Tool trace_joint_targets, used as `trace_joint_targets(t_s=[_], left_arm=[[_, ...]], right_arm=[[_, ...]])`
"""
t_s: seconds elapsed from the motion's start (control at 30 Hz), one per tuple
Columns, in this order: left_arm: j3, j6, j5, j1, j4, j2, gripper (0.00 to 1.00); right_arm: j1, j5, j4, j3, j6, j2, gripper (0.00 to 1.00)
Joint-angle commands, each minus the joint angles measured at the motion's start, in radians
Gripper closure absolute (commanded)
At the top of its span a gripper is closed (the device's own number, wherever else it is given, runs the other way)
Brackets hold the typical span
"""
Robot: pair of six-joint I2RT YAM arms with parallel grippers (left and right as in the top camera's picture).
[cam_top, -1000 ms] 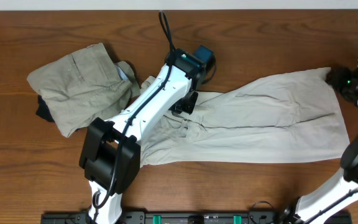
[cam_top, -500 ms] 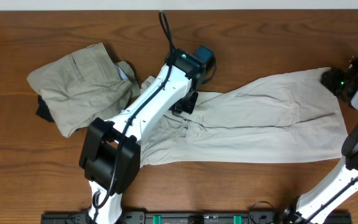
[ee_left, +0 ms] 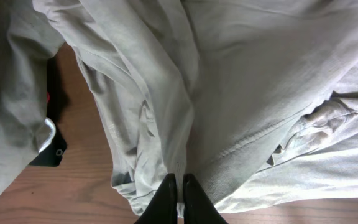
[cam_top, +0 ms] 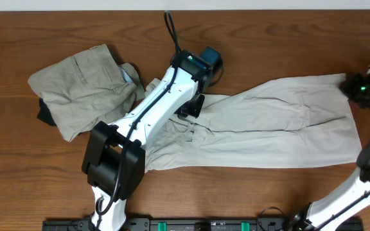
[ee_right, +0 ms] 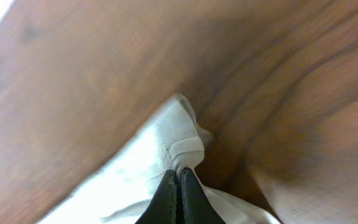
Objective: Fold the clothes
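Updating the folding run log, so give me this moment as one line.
left claw: shut on cream garment | right claw: shut on its right-end corner | khaki garment: heaped at left

We are looking straight down on the whole table from overhead. Both wrist cameras are peering close at the cream trousers: left near the waist, right at a hem corner.

pale cream garment spread flat, wrinkled — khaki garment bunched far left.
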Motion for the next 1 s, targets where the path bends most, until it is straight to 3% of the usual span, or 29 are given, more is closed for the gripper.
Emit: trace_joint_targets(t_s=[0.0, 0.43, 0.47, 0.53, 0.63, 0.97], left_arm=[[0.005, -0.005, -0.013, 0.003, -0.004, 0.008, 0.94], [0.005, -0.005, -0.013, 0.003, -0.044, 0.008, 0.94], [0.005, -0.005, -0.013, 0.003, -0.044, 0.008, 0.94], [0.005, -0.005, -0.013, 0.003, -0.044, 0.008, 0.94], [0.005, -0.005, -0.013, 0.003, -0.040, 0.008, 0.94], [0.005, -0.005, -0.013, 0.003, -0.018, 0.008, 0.94]], right_arm=[[-0.023, -0.019, -0.022, 0.023, -0.035, -0.118, 0.99], [-0.028, 0.006, -0.133, 0.022, -0.035, -0.197, 0.97], [-0.028, 0.015, -0.135, 0.022, -0.035, -0.193, 0.92], [-0.028, 0.040, -0.138, 0.022, -0.035, -0.187, 0.66], [-0.027, 0.089, -0.139, 0.022, -0.035, -0.169, 0.58], [-0.026, 0.072, 0.037, 0.022, -0.034, 0.033, 0.51]])
